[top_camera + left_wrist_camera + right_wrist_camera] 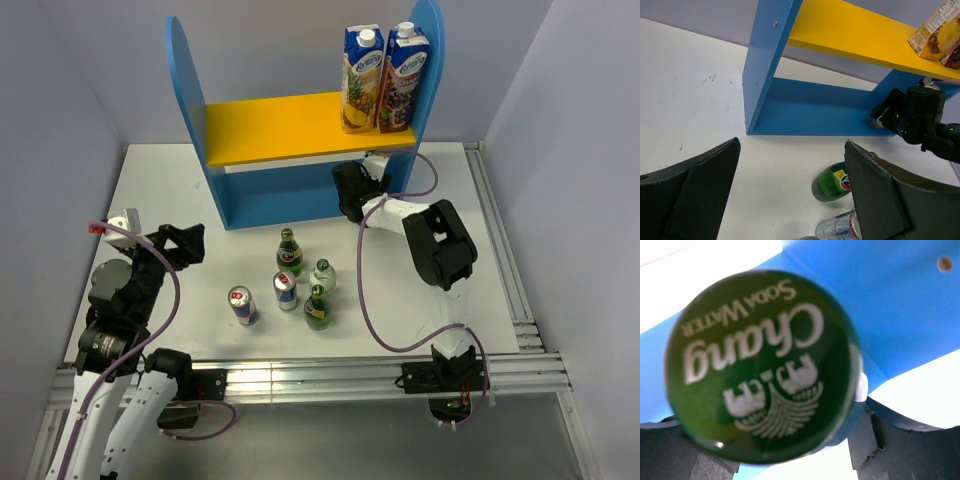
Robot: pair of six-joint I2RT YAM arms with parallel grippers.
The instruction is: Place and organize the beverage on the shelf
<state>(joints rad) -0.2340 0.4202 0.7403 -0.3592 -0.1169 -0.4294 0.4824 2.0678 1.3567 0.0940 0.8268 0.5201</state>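
Bottle with the green cap [762, 365] sits between your right fingers [675, 460], which are clamped on it from both sides around its body. The cap fills the right wrist view. It reads "Chang" and "SODA WATER" in white letters, upside down, with a white emblem beside them. Blue shelf wall is behind it. From the top view these fingers are at the right end of the lower level of the shelf [185, 90], near its front. You cannot tell if the bottle already stands there.

Your left fingers [690, 195] are wide apart and hold nothing. They hang over the left part of the table [170, 190].

Five drinks stand on the table, near side of the shelf:
- far green bottle [289, 252]
- clear bottle [322, 275], right of it
- middle can [286, 290]
- near green bottle [318, 308]
- left can [242, 305]

The cans are blue and silver with red marks, but their writing is too small to read.

On the yellow upper board [270, 125], two juice cartons touch at the right end. The left carton [362, 80] shows a pineapple and the right carton [403, 75] shows dark fruit.
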